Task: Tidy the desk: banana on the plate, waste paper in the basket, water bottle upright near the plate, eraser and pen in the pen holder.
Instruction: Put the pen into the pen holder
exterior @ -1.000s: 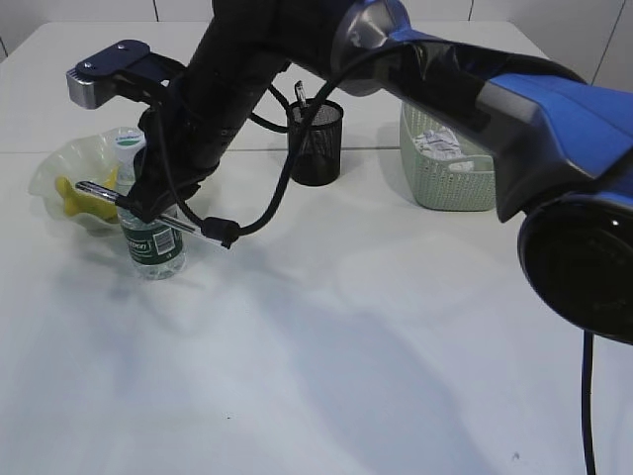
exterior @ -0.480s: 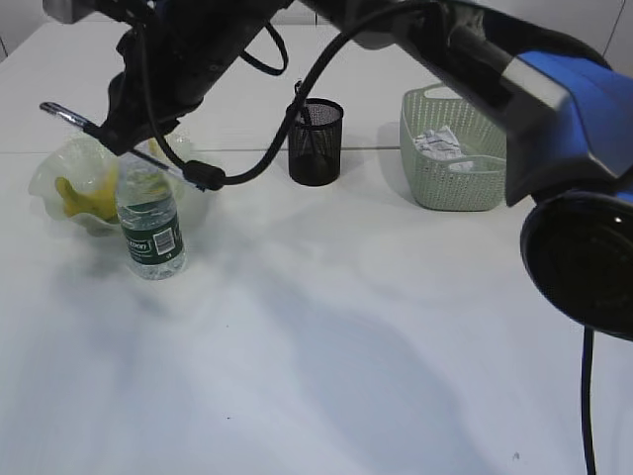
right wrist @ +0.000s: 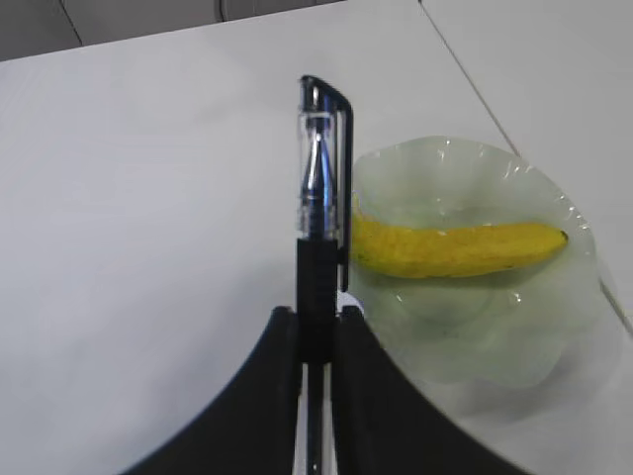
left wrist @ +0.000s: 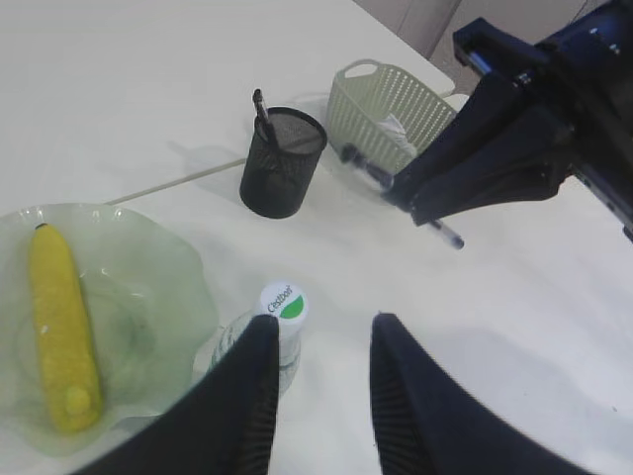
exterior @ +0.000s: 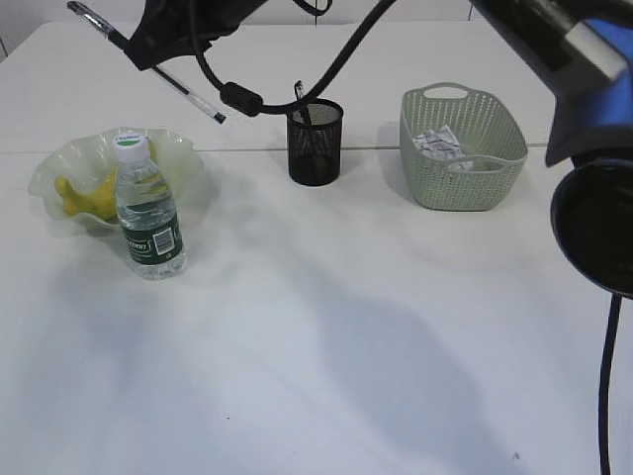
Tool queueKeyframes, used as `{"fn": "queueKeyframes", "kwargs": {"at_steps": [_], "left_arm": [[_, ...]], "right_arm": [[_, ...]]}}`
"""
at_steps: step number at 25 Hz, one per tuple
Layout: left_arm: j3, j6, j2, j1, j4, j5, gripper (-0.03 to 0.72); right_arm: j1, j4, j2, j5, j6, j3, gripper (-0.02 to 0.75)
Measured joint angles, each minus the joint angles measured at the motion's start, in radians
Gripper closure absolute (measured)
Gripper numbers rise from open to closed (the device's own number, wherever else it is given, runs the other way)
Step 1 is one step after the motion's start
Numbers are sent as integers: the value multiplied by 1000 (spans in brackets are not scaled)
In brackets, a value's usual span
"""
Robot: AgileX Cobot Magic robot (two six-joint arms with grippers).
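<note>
White tabletop (exterior: 326, 346) fills the scene. My right gripper (right wrist: 315, 332) is clamped on a clear-barrelled pen (exterior: 148, 61), held high at 11 o'clock in the exterior view, slanting down toward the black mesh pen holder (exterior: 316, 142). My left gripper (left wrist: 321, 341), jaws parted and empty, hangs over the white-capped water bottle (exterior: 146, 210), which stands upright touching the translucent plate (exterior: 183, 163) holding the banana (exterior: 84, 201). At 2 o'clock, crumpled paper (exterior: 440, 145) lies in the green basket (exterior: 463, 183).
</note>
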Motion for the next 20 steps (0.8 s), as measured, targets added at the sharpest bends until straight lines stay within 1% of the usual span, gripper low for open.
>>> {"fn": "queueKeyframes", "kwargs": {"at_steps": [7, 10, 14, 20], "left_arm": [[0, 0, 0, 0, 0, 0, 473], [0, 0, 0, 0, 6, 0, 473], [0, 0, 0, 0, 18, 0, 473], [0, 0, 0, 0, 22, 0, 473]], "right_arm": [[-11, 37, -1, 2, -34, -43, 701], [-31, 116, -1, 4, -69, -45, 701], [-84, 228, -1, 4, -138, -47, 701], [-154, 329, -1, 4, -236, -50, 701]]}}
